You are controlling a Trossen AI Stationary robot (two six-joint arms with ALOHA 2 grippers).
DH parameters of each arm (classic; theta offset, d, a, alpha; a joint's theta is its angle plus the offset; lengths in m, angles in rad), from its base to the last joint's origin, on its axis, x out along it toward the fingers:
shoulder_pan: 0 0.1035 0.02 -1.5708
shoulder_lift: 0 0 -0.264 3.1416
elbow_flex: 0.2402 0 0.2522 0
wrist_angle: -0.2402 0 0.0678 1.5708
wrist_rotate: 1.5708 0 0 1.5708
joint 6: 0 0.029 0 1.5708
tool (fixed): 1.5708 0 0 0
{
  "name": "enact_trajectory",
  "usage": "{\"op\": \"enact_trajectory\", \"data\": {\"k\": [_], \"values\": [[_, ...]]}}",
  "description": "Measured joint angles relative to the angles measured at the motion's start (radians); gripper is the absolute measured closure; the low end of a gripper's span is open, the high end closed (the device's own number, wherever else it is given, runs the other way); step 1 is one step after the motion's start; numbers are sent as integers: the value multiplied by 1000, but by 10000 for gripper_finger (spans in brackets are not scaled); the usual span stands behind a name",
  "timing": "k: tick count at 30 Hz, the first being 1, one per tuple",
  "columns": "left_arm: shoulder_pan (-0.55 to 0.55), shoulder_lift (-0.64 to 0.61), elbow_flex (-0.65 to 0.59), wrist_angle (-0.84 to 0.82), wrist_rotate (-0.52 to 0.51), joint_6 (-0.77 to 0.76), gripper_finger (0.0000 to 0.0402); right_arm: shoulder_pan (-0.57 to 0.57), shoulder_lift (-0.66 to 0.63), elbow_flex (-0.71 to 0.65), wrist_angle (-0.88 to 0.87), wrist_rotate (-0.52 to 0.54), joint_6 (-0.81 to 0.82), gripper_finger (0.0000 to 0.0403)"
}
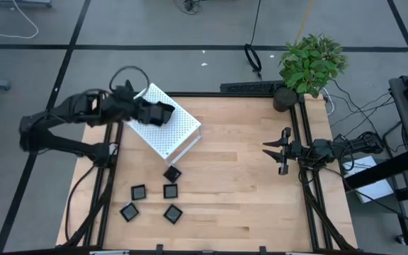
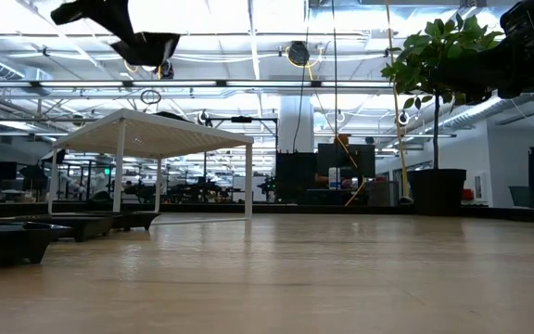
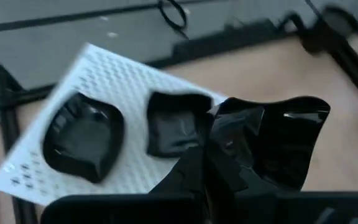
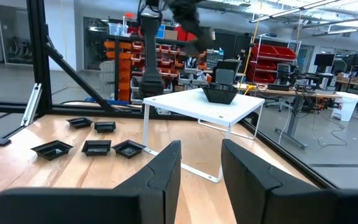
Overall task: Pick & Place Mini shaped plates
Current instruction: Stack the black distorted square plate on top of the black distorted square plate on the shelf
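A white perforated box stands with its flat top up at the table's far left. Two mini shaped plates, glossy black, lie on that top. Several more plates sit on the wood nearer the front edge. My left gripper hovers over the box, shut on another black plate. My right gripper waits open at the table's right edge with nothing between its fingers. My left gripper pinches the plate by one side of its raised rim between its two fingers. The fingers slant down toward the box top. The plate juts out past the fingertips, tilted and lifted clear above the box.
A potted plant stands at the far right corner. Black frame rails run along the table's sides. Bare wood stretches between the plates and my right gripper.
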Motion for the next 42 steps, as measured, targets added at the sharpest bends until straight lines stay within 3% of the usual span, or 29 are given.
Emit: {"op": "enact_trajectory", "data": {"k": [7, 14, 18, 30, 36, 42], "values": [[181, 37, -29, 33, 14, 19, 397, 0, 0, 0, 0, 0, 0, 300], [305, 113, -92, 149, 198, 99, 397, 0, 0, 0, 0, 0, 0, 300], [320, 157, -95, 209, 224, 129, 398, 0, 0, 0, 0, 0, 0, 300], [350, 196, -95, 164, 229, 199, 391, 0, 0, 0, 0, 0, 0, 300], [349, 196, -95, 163, 298, 257, 396, 0, 0, 0, 0, 0, 0, 300], [349, 196, -95, 150, 297, 272, 341, 0, 0, 0, 0, 0, 0, 300]]}}
